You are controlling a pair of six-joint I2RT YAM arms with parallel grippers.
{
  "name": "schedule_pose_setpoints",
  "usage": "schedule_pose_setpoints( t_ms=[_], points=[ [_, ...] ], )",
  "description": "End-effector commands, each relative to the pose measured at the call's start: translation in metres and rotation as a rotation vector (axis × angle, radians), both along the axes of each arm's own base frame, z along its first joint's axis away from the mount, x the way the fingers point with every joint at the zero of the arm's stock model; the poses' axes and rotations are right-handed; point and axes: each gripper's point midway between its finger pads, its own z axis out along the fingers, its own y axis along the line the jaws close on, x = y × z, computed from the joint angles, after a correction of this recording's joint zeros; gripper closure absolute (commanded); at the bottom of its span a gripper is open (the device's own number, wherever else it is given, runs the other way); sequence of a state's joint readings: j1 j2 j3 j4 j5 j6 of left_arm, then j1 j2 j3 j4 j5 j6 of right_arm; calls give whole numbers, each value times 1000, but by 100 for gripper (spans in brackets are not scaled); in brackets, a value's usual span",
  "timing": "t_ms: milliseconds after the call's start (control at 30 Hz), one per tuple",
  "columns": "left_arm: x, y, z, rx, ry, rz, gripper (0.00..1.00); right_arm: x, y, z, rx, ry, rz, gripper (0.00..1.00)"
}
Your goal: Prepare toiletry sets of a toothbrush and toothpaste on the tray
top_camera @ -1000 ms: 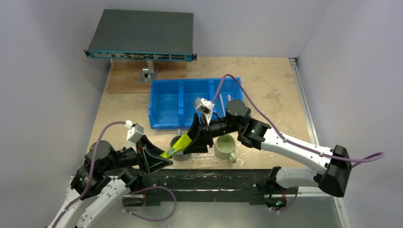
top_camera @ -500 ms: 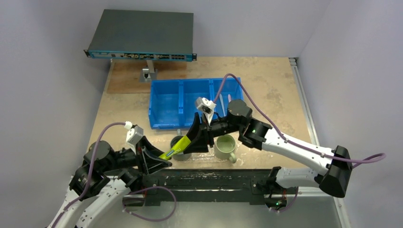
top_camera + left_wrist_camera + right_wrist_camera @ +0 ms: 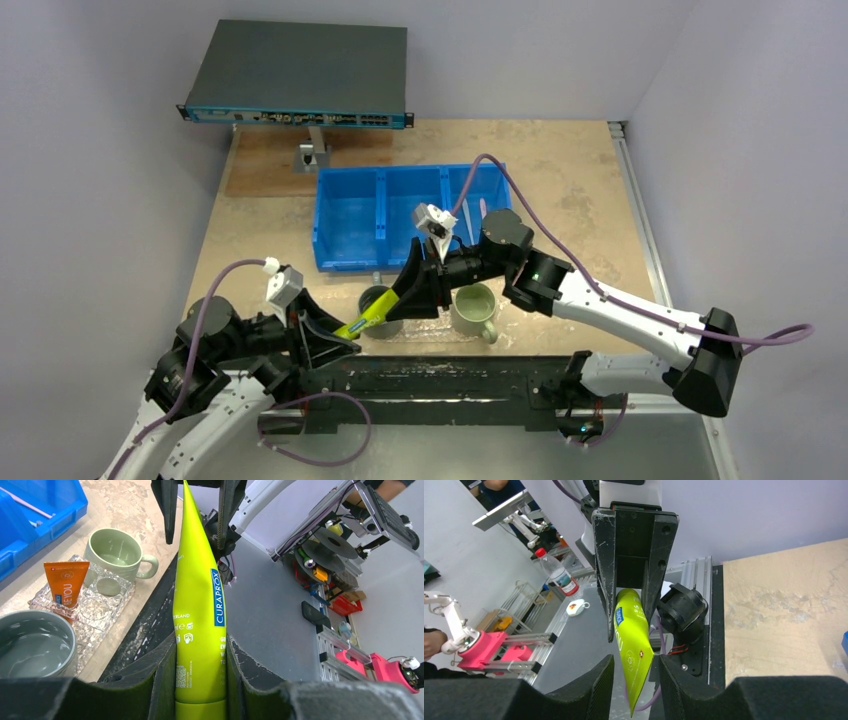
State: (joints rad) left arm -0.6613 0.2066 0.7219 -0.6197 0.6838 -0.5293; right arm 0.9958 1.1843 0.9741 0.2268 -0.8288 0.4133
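The green tube (image 3: 370, 318) hangs in the air between my two grippers. My left gripper (image 3: 335, 340) is shut on its cap end, as the left wrist view (image 3: 200, 650) shows. My right gripper (image 3: 405, 300) is open around the flat end, and its fingers (image 3: 606, 680) stand apart from the tube (image 3: 633, 645). The orange tube (image 3: 65, 582) stands upright in the clear pebbled tray (image 3: 107, 597). Two pale toothbrushes (image 3: 467, 215) lie in the right compartment of the blue bin (image 3: 350, 215).
A grey mug (image 3: 375, 300) stands left of the tray and a pale-green mug (image 3: 474, 308) right of it, both near the front edge. A grey network switch (image 3: 300, 70) sits raised on a stand at the back, over a wooden board (image 3: 260, 165).
My right gripper has hardly moved, so about as much of the green tube still shows between the grippers. The left gripper has hardly moved.
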Motion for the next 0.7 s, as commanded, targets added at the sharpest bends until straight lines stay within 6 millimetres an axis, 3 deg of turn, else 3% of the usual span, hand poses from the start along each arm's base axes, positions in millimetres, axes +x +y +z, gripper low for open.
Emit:
schedule_pose_setpoints(
  t_ms=[0,167,367,500,667],
  points=[
    [-4,1,19,-36,-74,-20,100,-4,-2,29,81,-33,7,62],
    [-2,0,17,-31,-68,-20,100,-6,-2,28,84,-24,23,72],
    [1,-1,17,-27,-67,-5,100,-14,1,23,73,-20,60,98],
    [7,-1,16,-15,-57,22,100,-17,4,19,65,-25,66,100],
    [12,0,16,5,-44,47,75,-17,3,19,58,-39,40,100]
  ],
)
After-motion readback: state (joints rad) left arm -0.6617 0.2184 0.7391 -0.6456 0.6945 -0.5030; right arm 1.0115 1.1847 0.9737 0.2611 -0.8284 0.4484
